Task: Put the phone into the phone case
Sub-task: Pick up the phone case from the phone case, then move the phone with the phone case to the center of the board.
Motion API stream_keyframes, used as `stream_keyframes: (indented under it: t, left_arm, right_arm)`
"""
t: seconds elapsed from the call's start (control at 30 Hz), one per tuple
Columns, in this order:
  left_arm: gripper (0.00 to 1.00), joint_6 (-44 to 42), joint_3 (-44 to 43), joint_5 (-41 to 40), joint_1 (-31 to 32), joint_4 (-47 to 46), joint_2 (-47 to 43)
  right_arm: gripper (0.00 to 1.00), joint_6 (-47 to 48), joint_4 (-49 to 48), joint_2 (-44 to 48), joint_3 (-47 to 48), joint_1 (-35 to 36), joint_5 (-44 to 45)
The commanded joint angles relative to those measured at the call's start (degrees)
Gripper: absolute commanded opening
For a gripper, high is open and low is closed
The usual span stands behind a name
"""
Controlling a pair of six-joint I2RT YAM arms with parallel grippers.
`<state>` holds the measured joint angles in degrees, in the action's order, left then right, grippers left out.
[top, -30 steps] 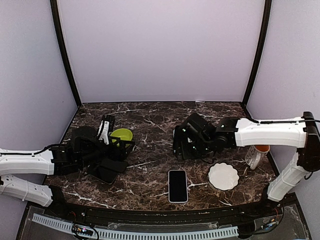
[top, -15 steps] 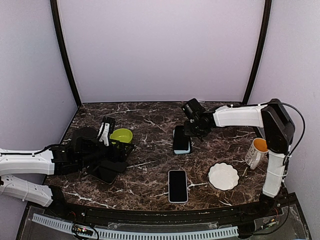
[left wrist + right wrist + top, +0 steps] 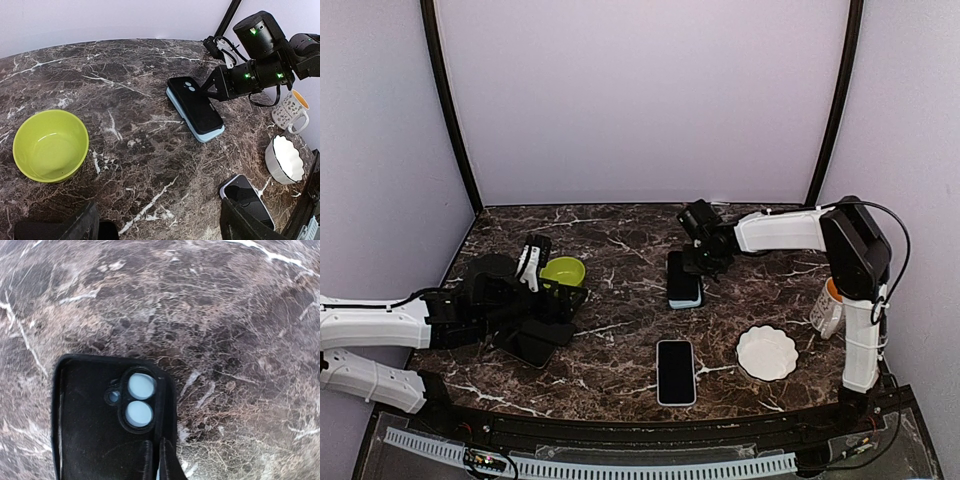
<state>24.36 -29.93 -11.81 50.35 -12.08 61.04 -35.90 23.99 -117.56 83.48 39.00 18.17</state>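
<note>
Phone case (image 3: 196, 104) atop pale-blue item (image 3: 208, 136), dark marble surface (image 3: 620, 240), lilac walls (image 3: 640, 100); right tool (image 3: 156, 460) clenched on case rim, left tool (image 3: 160, 222) released.

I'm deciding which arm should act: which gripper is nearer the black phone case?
Right. The right gripper is at the edge of the black phone case, beside its camera cutout, jaws shut. The left gripper is well apart, across the table beside the green bowl.

I had my left arm (image 3: 375, 325) stretched low and forward, left end effector (image 3: 560, 310) held wide, its fingers (image 3: 80, 225) far apart, right arm (image 3: 780, 230) reached across to the far middle, right end effector (image 3: 156, 460) tipped downward, fingertips (image 3: 145, 460) pinched nearly together
</note>
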Motion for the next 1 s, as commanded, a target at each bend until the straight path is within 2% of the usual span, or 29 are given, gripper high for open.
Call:
stream_keyframes:
  t: [0.0, 0.2, 0.3, 0.4, 0.6, 0.77, 0.97]
  left_arm:
    - [0.85, -0.72, 0.69, 0.25, -0.39, -1.12, 0.13]
    - [0.85, -0.63, 0.84, 0.81, -0.47, -1.36, -0.14]
    - [0.85, -0.65, 0.91, 0.64, -0.44, -1.23, -0.60]
    - [0.85, -0.50, 1.20, 0.09, -0.43, -1.20, -1.32]
    - [0.85, -0.02, 2.19, -1.14, -0.58, -1.38, -3.62]
    - [0.85, 0.16, 2.83, -1.02, -0.57, -1.71, -4.31]
    - [0.85, 0.34, 2.76, -0.55, -0.55, -1.41, -4.54]
  right_arm:
    - [0.00, -0.33, 1.84, 0.84, 1.72, -0.24, 1.63]
    - [0.00, 0.98, 5.70, 4.55, 4.83, 0.05, 4.88]
    - [0.00, 0.05, 7.84, 7.11, 5.23, 2.40, 6.80]
    - [0.00, -2.60, 7.82, 11.32, 3.07, 6.92, 7.25]
    - [0.00, -13.34, 2.95, 17.73, -7.58, 18.64, 4.72]
    - [0.00, -21.99, -1.36, 15.41, -11.31, 27.22, -0.30]
    - [0.00, -26.60, 0.64, 8.77, -9.60, 33.24, -3.48]
